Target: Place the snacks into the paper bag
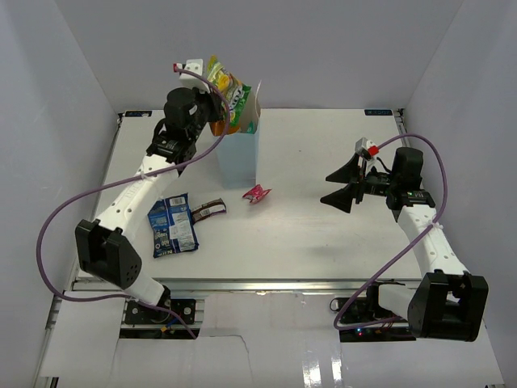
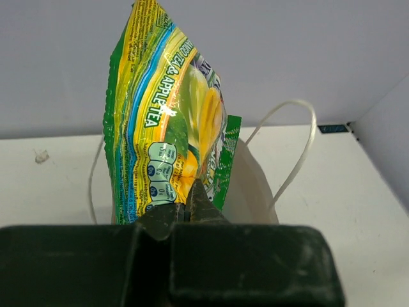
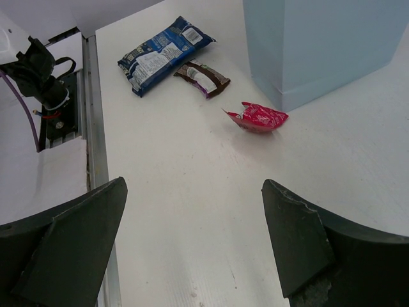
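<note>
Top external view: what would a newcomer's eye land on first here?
The bright yellow-green pouch stands out, pinched by the left pincer right above the light-blue paper bag. In front of the bag lie a red wrapper, a brown bar and a blue pouch; the right pincer hangs open at the right.

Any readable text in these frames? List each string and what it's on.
"APPLE TEA": on the yellow-green pouch; its other print is too small to read.
Blurred, unreadable: print on the blue pouch.
Blurred, unreadable: label on the dark brown bar.
No legible text: red wrapper, paper bag.
</note>
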